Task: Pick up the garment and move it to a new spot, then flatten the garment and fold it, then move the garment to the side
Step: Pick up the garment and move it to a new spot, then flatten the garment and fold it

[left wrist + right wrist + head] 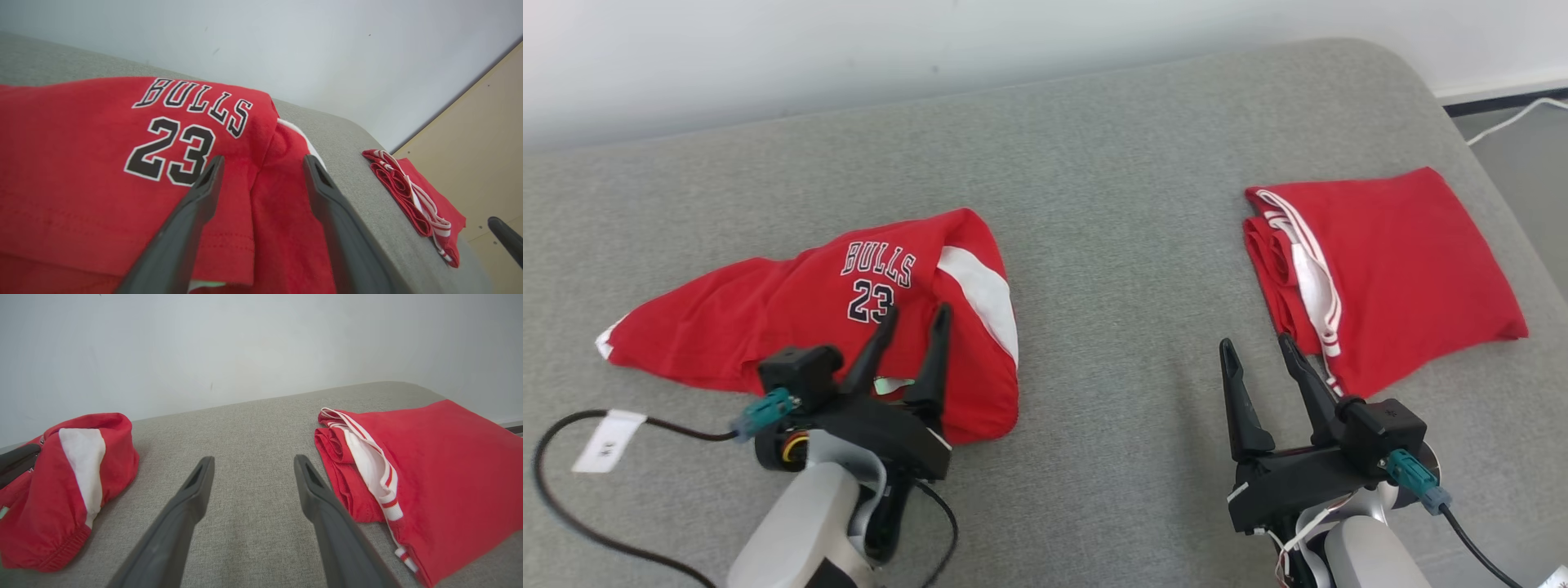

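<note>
A red garment point(768, 310) with "BULLS 23" in black and a white stripe lies crumpled on the left of the grey cushioned surface point(1111, 204). My left gripper point(917, 310) hovers open over its near right part, fingers pointing across the print with nothing between them. The left wrist view shows the garment point(81, 163) spread under the open left gripper point(263, 159). My right gripper point(1255, 341) stands open over bare grey fabric at the lower right. In the right wrist view, the right gripper point(254, 459) is apart from the garment point(61, 498).
A second red garment point(1405, 261) with white-and-red trim lies folded at the right, close to my right gripper's fingers, also in both wrist views point(441, 469) point(412, 196). A black cable with a white tag point(605, 441) loops at the lower left. The surface's right edge drops to the floor.
</note>
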